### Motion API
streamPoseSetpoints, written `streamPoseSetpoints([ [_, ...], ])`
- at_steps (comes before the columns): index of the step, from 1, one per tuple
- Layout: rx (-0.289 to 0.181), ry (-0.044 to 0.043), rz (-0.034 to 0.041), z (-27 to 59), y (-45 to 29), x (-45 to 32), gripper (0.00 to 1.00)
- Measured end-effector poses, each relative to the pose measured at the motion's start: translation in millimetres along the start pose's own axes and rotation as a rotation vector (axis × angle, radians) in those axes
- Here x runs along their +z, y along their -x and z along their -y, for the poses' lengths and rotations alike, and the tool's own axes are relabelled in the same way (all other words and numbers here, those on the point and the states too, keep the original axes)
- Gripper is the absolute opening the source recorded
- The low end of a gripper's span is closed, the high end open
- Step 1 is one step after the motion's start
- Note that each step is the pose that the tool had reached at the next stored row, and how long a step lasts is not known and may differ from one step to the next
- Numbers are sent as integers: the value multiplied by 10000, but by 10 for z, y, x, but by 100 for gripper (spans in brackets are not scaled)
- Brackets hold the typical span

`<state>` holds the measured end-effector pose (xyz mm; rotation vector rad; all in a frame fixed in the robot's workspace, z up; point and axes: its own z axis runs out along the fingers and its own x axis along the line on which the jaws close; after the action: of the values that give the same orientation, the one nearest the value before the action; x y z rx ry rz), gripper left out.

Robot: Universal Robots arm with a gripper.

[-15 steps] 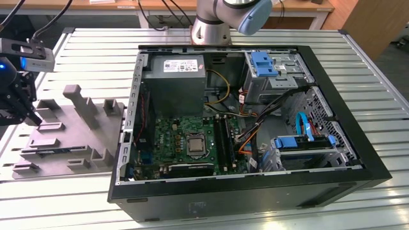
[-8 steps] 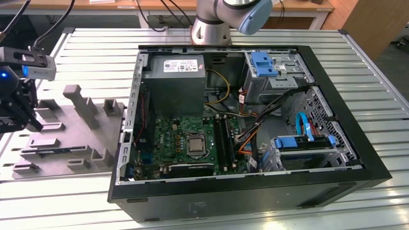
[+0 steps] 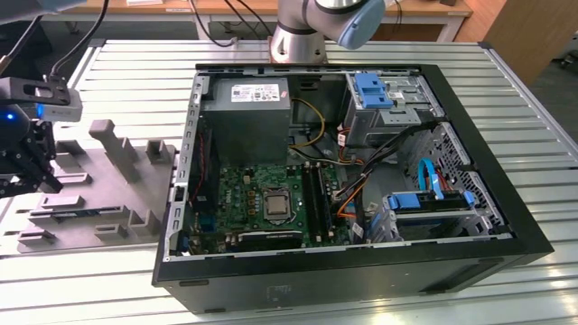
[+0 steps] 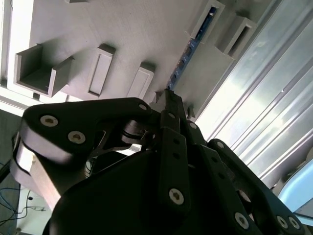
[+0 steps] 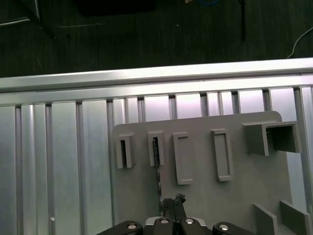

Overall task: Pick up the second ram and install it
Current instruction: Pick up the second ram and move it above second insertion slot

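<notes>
Claw (image 5: 173, 208) fingers stand pressed together, with no gap showing between them in the first wrist view. Their tips hang in the air, clear of the second ram (image 4: 190, 49).

The second ram is a thin blue-green stick standing on its long edge. It runs straight away from the claw and its far end sits in a narrow upright pocket of the grey block (image 5: 205, 196). In the second wrist view the stick and the claw's tip fall on one line, the tip still well above the stick.

More pockets stand in a row beside the one holding the stick, and taller posts rise farther along the block. The block rests on a table (image 5: 63, 161) of long metal slats.

In the exterior view the claw hangs over the block at the exterior view's left. An open computer case (image 3: 532, 237) lies on the table just beside the block, toward the exterior view's right, with its green board (image 3: 239, 186) showing inside, well apart from the stick
</notes>
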<state>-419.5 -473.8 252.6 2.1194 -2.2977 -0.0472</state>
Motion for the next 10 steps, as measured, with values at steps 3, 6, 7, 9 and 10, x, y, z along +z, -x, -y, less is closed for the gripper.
streamPoseSetpoints([
  [3, -18, 29, -3, 8, -11, 31, 11],
  [6, -40, 67, -6, 22, -15, 63, 11],
  [7, -56, 77, -8, 28, -15, 73, 11],
  [9, -137, 93, -12, 42, -14, 95, 11],
  [10, -196, 97, -15, 47, -14, 106, 11],
])
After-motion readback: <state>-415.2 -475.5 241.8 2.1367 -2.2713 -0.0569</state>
